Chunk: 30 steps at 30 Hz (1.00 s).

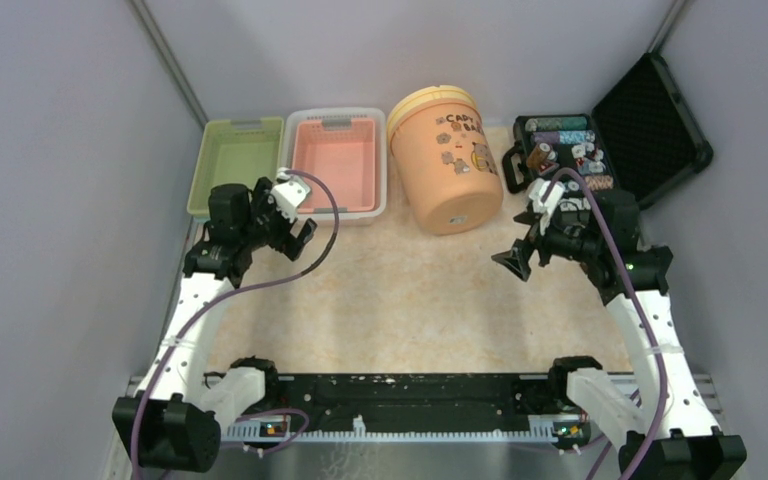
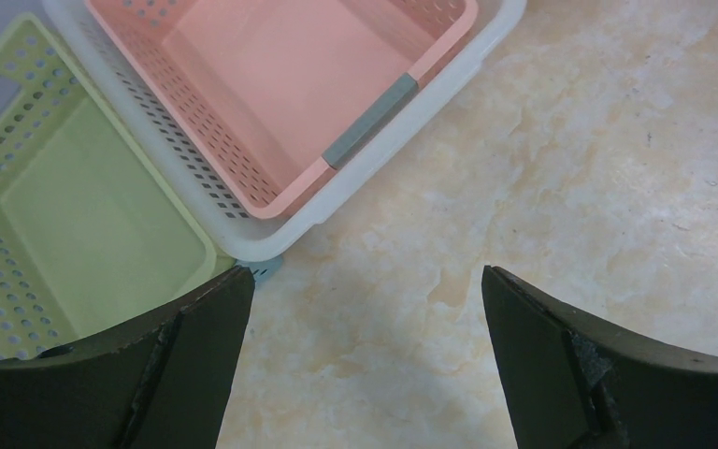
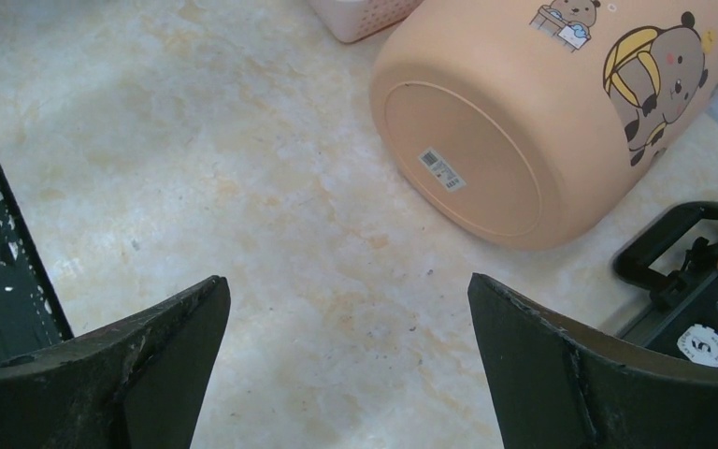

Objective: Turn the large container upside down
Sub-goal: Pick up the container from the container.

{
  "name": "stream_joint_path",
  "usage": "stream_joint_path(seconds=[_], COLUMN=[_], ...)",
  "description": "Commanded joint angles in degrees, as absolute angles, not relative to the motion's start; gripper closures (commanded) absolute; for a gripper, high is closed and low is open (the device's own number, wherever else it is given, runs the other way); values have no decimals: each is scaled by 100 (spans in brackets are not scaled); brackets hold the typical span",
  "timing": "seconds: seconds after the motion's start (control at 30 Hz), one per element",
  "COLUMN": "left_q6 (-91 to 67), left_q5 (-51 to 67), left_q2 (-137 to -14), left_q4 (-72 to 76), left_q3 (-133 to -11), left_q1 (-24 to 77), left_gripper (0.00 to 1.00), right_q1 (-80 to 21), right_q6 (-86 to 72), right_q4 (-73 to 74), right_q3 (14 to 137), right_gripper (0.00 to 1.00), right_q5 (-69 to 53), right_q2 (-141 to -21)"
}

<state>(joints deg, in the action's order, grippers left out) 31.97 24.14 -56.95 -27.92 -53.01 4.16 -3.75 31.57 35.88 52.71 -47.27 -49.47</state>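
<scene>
- Orange plastic bucket (image 1: 447, 165) with a yellow rim and cartoon animal prints is seen lying on its side at the back of the table, between the baskets and the case.
- Its flat base, on which a small barcode sticker (image 3: 442, 170) is stuck, is turned toward the arms, and its yellow mouth faces the rear wall.
- Marbled beige tabletop (image 1: 410, 300) is left bare in front of it.
- A perforated pink plastic basket (image 1: 335, 160) is nested inside a white plastic basket (image 2: 271, 238), just left of the bucket.
- A perforated pale green plastic basket (image 1: 238, 165) is set touching the white one, further left.
- An open black case (image 1: 650, 125) holding poker chips is placed just right of the bucket.
- The left gripper (image 1: 285, 225) is held above the near corners of the baskets with its fingers spread wide, and nothing is gripped.
- The right gripper (image 1: 522, 240) is held over the table near the bucket's base and the case; its fingers are likewise spread wide, and nothing is held between them.
- The bucket is touched by neither gripper.
</scene>
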Motion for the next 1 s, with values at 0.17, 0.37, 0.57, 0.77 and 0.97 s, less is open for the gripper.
stream_joint_path(seconds=[0.17, 0.37, 0.57, 0.77, 0.97], left_q6=[3028, 2999, 2950, 2972, 2932], left_q5=[1855, 1828, 1445, 1456, 1776], left_q2=[-5775, -6014, -6342, -6376, -6299], left_q4=[-2220, -2100, -2128, -2143, -2171], left_q3=[-5146, -5102, -5312, -5268, -5518], left_q1=[396, 396, 396, 402, 404], left_gripper=[1, 1, 1, 1, 1], right_q1=[-519, -669, -820, -964, -1022], right_q6=[2858, 2882, 2808, 2697, 2462], right_q4=[2945, 2837, 2760, 2608, 2376], right_q3=[5192, 5096, 5128, 5076, 5043], right_gripper=[1, 1, 1, 1, 1], right_q5=[-4478, -4193, -4030, -3831, -3656], right_q2=[-5025, -5167, -5290, -5464, -5516])
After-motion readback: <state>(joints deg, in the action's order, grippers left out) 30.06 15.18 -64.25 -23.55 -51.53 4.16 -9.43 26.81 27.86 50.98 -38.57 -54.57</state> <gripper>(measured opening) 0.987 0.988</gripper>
